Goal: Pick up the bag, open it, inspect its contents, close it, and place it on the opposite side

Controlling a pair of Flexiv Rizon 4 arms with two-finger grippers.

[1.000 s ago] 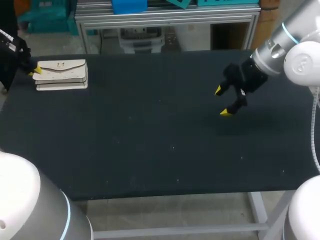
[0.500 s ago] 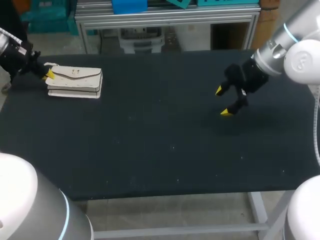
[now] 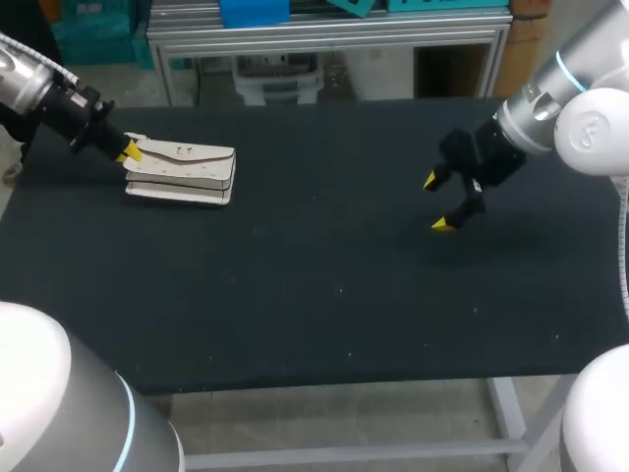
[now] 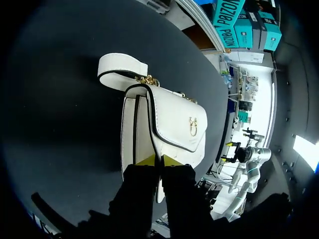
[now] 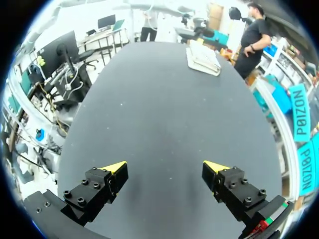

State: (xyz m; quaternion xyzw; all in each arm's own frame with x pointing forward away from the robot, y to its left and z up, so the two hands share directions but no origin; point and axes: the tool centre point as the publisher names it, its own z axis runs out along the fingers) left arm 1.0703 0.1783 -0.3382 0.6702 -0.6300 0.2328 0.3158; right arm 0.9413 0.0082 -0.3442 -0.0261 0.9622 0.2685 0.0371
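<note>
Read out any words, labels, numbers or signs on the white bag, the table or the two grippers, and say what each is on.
None can be read on these.
white bag: no lettering shows, only a small gold clasp on its flap, a shape and not a word.
table: no print on its dark top.
left gripper and right gripper: black fingers with yellow tips, no readable label.
</note>
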